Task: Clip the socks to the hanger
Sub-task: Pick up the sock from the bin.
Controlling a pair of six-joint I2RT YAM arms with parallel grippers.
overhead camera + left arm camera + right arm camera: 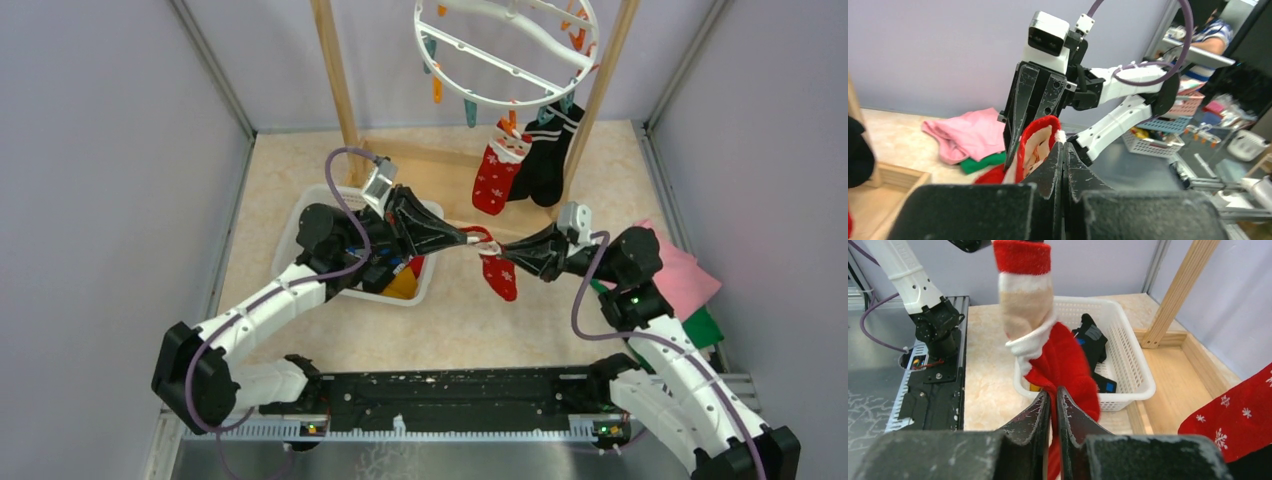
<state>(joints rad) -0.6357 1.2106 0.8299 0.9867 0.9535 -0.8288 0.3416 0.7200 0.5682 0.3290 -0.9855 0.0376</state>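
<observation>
A red sock (497, 272) with a white and beige cuff hangs between my two grippers above the table. My left gripper (472, 240) is shut on the cuff's edge (1060, 135). My right gripper (1053, 391) is shut on the red part near the cuff, with fabric pinched between its jaws. The white round hanger (505, 50) hangs at the top, with orange and teal pegs. A red snowflake sock (497, 175) and a black striped sock (545, 155) hang clipped to it. More socks lie in the basket: a black one with blue marks (1093, 342) and a yellow one (403, 285).
The white mesh basket (1133, 360) sits under the left arm. The wooden rack's posts (335, 80) and base board (1168, 385) stand behind the grippers. A pink cloth (685, 270) and a green cloth (705, 325) lie at the right wall.
</observation>
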